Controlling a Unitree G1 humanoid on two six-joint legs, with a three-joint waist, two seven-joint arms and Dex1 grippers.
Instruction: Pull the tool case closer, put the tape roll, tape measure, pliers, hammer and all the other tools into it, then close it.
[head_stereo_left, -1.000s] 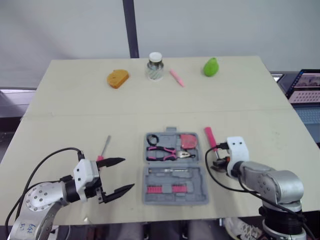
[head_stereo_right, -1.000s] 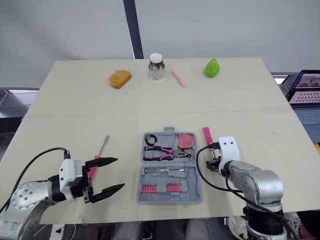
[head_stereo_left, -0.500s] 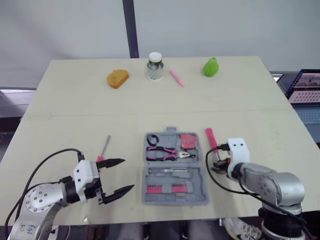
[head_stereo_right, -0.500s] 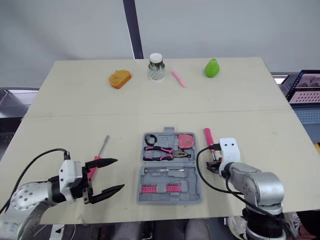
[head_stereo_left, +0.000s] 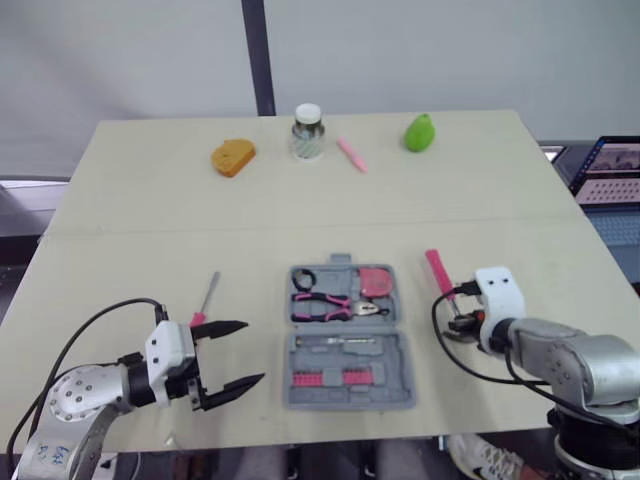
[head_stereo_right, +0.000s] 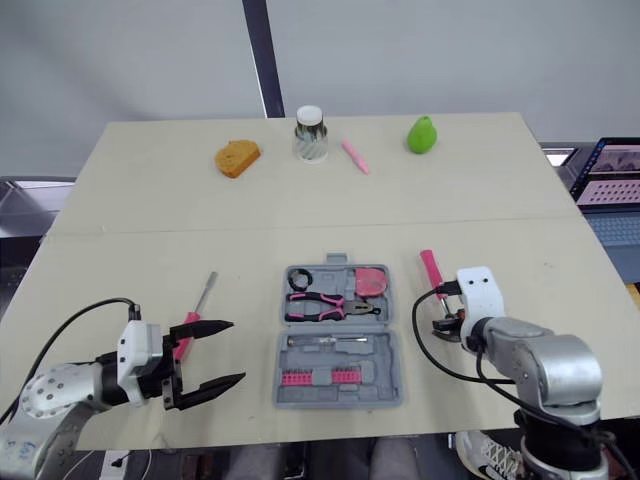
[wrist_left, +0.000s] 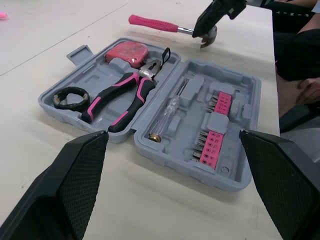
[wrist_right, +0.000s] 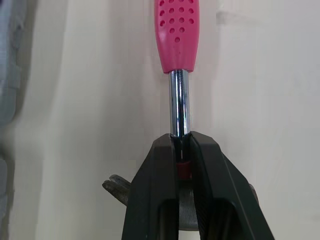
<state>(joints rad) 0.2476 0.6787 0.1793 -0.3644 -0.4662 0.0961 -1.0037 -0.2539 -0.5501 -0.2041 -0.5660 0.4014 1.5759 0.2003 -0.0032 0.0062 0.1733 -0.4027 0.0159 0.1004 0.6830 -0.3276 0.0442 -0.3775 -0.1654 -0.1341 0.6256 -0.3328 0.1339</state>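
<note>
Head views: beige table with a seam across the middle, grey wall and a dark post behind, laptop off the right edge. Tool case lies open flat near the front centre. Its far half holds the black tape roll, pink-handled pliers and red tape measure; its near half holds a slim tester screwdriver and a row of pink bits. Left gripper hovers left of the case, jaws spread wide and empty, with a loose pink-handled screwdriver on the table just beside it. Right gripper is right of the case, at the head end of the hammer, whose pink handle points away toward the far side. Along the far edge sit an orange sponge, a capped jar, a pink marker and a green pear-shaped object. Left wrist view: both wide-apart fingers frame the case, showing each tool seated in its moulded slot and the hammer outside the case, beyond the far half. Right wrist view: jaws clamped narrow on the hammer's steel shaft just above the head, handle sticking out past the fingertips, grey case edge at one side.
</note>
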